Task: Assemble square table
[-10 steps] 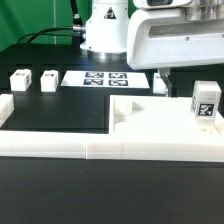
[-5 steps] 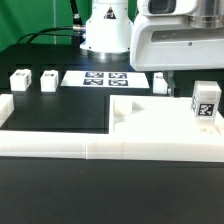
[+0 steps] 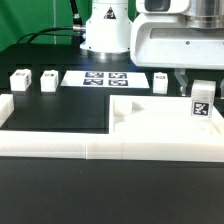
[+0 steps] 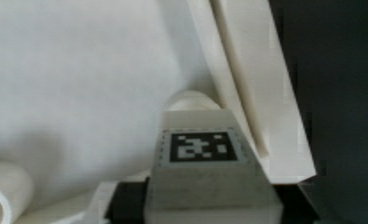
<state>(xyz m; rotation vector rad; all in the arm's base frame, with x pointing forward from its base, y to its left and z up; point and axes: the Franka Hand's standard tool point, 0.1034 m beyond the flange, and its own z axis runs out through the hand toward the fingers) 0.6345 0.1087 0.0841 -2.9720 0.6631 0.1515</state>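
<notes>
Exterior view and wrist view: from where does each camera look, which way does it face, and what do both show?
Exterior view: low in front of the black worktable, facing the robot base; the arm and claw show.
Wrist view: on the wrist, looking down along the claw; its fingers show.
Shared: the tagged leg between the fingers, and the white tray under it.

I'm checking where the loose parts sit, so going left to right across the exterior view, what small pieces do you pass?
first leg → second leg → marker board → third leg → fourth leg
</notes>
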